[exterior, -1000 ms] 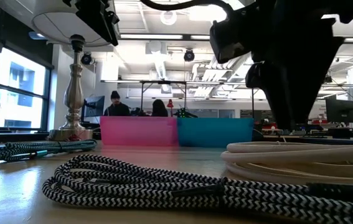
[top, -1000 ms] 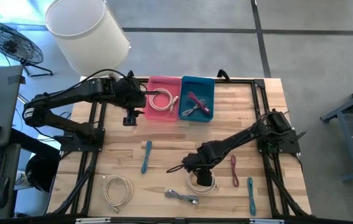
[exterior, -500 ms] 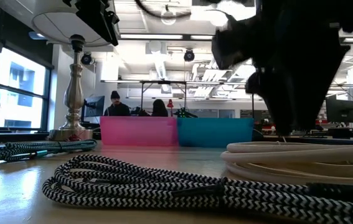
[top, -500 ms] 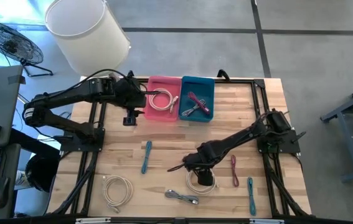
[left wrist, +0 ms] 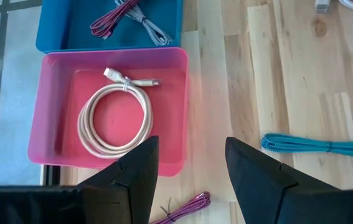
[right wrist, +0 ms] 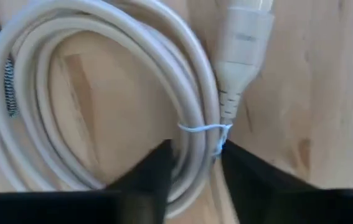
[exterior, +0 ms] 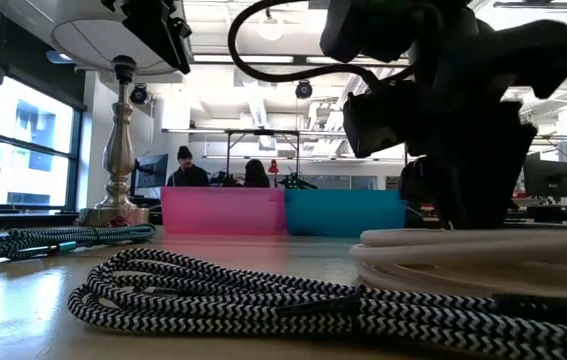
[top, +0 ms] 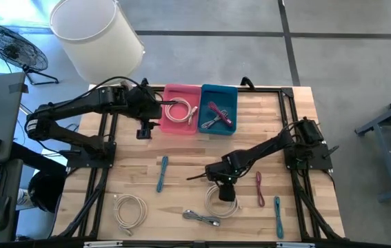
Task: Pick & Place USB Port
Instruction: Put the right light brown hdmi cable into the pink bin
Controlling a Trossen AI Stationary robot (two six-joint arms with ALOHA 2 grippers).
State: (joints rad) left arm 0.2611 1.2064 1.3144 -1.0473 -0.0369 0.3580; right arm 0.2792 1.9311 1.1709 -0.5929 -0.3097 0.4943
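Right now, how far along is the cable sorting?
Done: one coiled white cable lies in the pink bin; red and grey cables lie in the blue bin.
In hand: right tool straddles the white coil at its tie.
Left: six other cables on the table; left tool waits by the bins.

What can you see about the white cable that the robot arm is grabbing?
The cream cable is a smooth, rubbery-looking cord wound into a round coil of several loops, held together by a thin twist tie. A matching cream plug lies along one side of the coil. It rests flat on the wooden table, near the front edge, beside a black-and-white braided cable. The right gripper is down on it, its two dark fingers on either side of the bundled strands by the tie.
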